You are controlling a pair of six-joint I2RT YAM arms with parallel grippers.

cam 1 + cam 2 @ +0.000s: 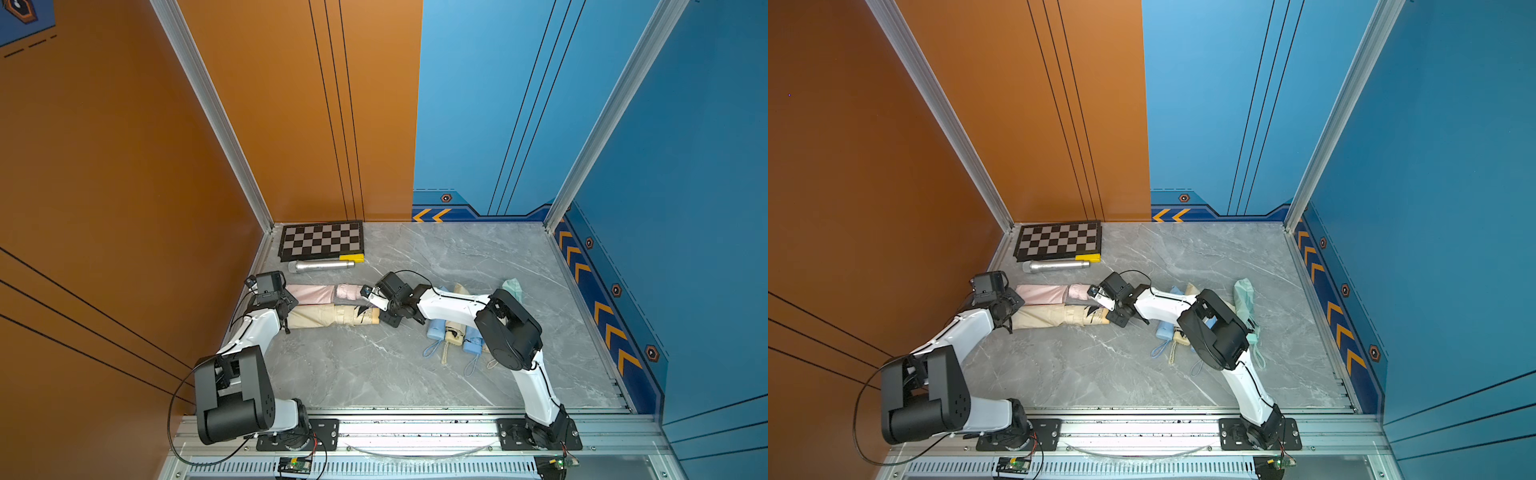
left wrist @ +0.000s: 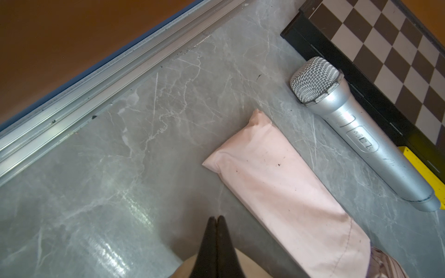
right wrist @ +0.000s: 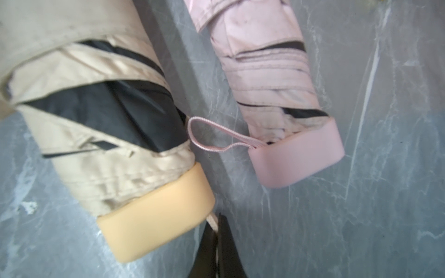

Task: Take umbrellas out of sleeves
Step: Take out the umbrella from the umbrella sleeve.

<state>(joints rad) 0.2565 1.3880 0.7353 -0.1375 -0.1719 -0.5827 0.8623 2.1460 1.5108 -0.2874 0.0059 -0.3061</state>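
**Right wrist view: right claw (image 3: 218,227) nipped on the cream wrist cord (image 3: 212,220)**

From that wrist camera the two black fingers are pressed together with the cream wrist cord caught between them. They sit right beside the butter-coloured handle of the cream umbrella (image 3: 115,134). Its pleated canopy, with black lining showing in the folds, sticks out of the cream sleeve (image 3: 48,29), which covers the far part. Just beside it lies the pink umbrella (image 3: 272,79), its handle and cord loop resting on the grey marbled tabletop (image 3: 385,192).

In a top view the two umbrellas lie side by side on the left arm's side. The pink one is farther back and half out of the pink sleeve (image 1: 309,294).

The left claw (image 1: 289,311) sits at the closed end of the cream sleeve. In the left wrist view its fingers are squeezed shut with cream fabric showing beneath them. Whether any fabric is pinched I cannot tell.

A silver microphone (image 2: 349,125) lies just beside the pink sleeve, against a checkerboard (image 2: 397,48) and a yellow block (image 2: 419,168).

Near the right arm, and partly hidden under it, is a pastel heap (image 1: 440,330) of light blue, cream and mint bundles.
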